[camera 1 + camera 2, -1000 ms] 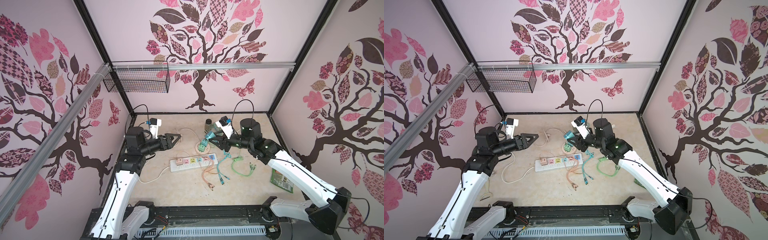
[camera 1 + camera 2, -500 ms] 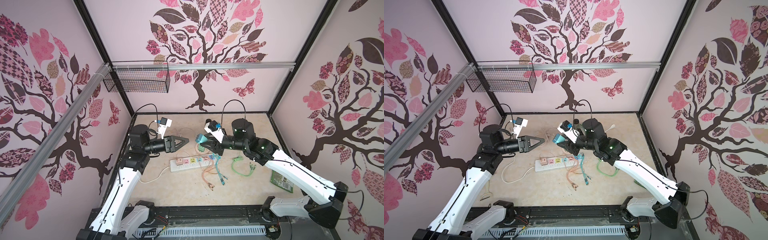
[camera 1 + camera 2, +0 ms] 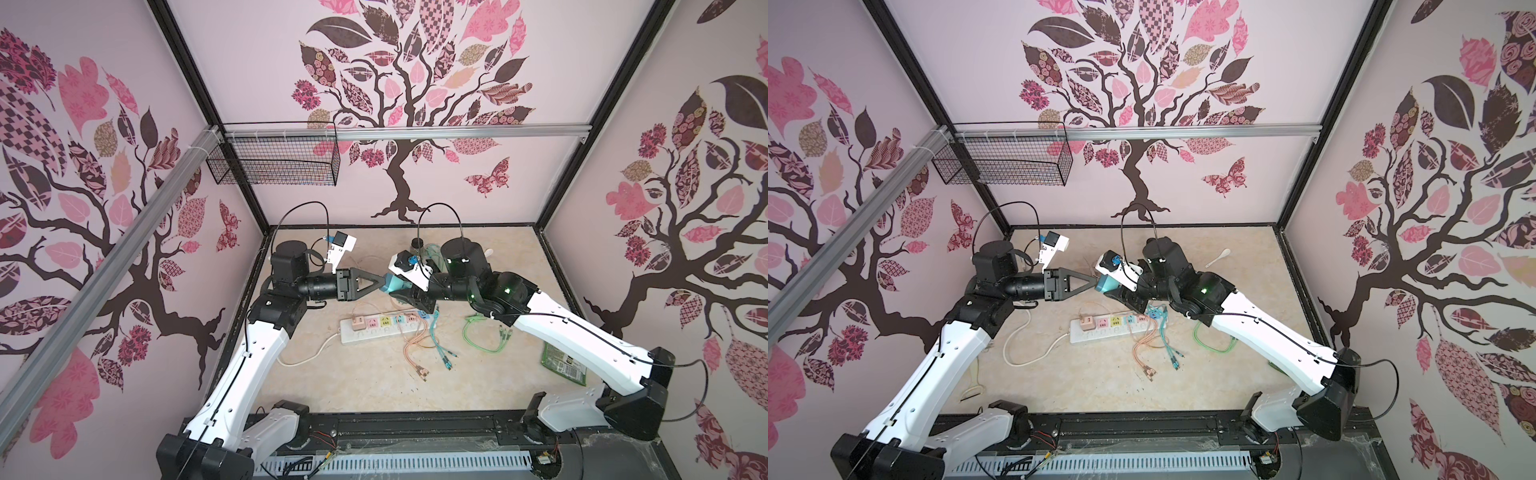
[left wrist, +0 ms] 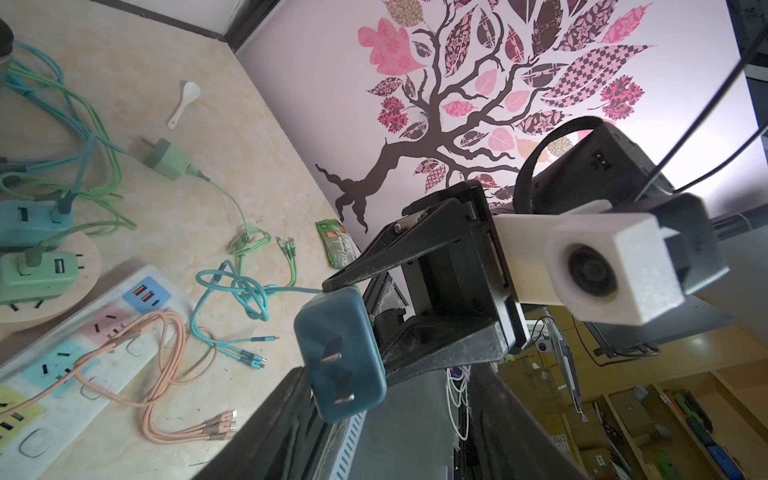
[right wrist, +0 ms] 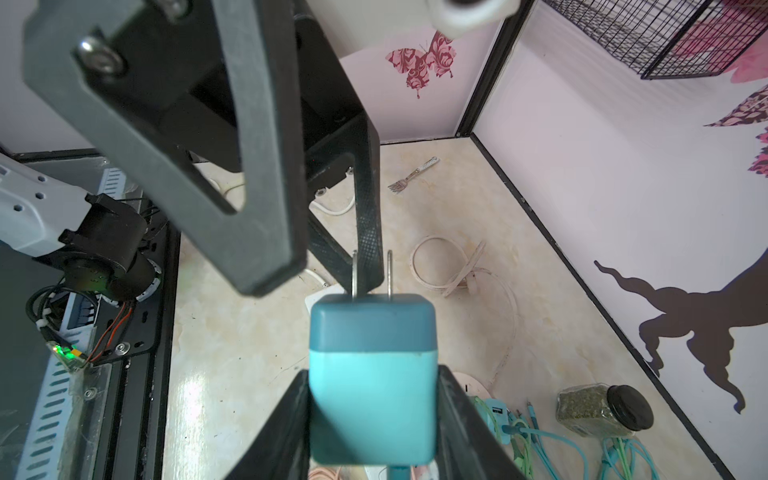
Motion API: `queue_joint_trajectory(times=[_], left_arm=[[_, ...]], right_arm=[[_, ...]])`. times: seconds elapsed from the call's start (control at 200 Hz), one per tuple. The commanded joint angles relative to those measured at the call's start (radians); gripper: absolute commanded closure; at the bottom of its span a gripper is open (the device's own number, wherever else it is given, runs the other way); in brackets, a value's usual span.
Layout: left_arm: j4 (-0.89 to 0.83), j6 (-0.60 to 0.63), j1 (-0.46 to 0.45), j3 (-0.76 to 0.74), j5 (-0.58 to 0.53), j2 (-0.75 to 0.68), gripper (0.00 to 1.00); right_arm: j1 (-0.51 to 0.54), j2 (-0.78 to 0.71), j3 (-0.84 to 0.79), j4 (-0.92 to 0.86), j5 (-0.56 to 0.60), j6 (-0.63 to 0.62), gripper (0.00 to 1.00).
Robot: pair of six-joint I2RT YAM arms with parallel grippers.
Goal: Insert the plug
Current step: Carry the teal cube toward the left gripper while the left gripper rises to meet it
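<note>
Basket (image 3: 272, 166): one wire basket, hanging from the rail at the left rear corner, well above the table (image 3: 374, 390).
Left gripper (image 3: 379, 286): one, reaching level toward the middle. Its two fingers (image 5: 257, 208) are standing apart (the gap is plain in the right wrist view), with the tips just in front of the plug; I cannot tell whether they are touching it.
Power strip (image 3: 376, 332): one, white, lying flat below both grippers, its white cord (image 3: 307, 359) trailing off to the left.
Plug (image 5: 372, 332): one teal block with two metal prongs (image 5: 390, 274), hanging in the air above the strip, prongs pointing at the left gripper and sitting in no socket.
Right gripper (image 3: 398, 289): one, clamping the plug's rear half between both fingers.
Cables: three bundles, peach (image 3: 415, 353), teal (image 3: 440, 353) and green (image 3: 482, 336), sprawling from the strip's right end rightward.
Spare chargers: three in the left wrist view. A teal one (image 4: 25, 220) and a green one (image 4: 33, 270) are sitting on a round wooden disc (image 4: 89, 257), and another green one (image 4: 166, 160) is lying alone.
Packet (image 3: 563, 363): one, green, lying near the right edge under the right arm.
Edges: black frame (image 3: 353, 225) is bordering the table.
Open room: bare table is stretching from the strip to the near rail.
</note>
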Motion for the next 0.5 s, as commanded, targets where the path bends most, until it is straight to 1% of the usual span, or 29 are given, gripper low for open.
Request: queue_joint_trajectory(times=[0.0, 0.085, 0.33, 0.495], left_arm=[[-0.032, 0.027, -0.004, 0.035, 0.034, 0.004, 0.39], [-0.042, 0.029, -0.006, 0.035, 0.041, 0.009, 0.43], [-0.053, 0.038, -0.007, 0.038, 0.061, 0.027, 0.44], [-0.065, 0.046, -0.007, 0.040, 0.063, 0.032, 0.48]], right_arm=[[0.013, 0.027, 0.061, -0.013, 0.016, -0.034, 0.64], [0.017, 0.035, 0.073, -0.018, 0.018, -0.045, 0.64], [0.033, 0.052, 0.095, -0.033, 0.034, -0.070, 0.63], [0.043, 0.055, 0.098, -0.031, 0.037, -0.080, 0.63]])
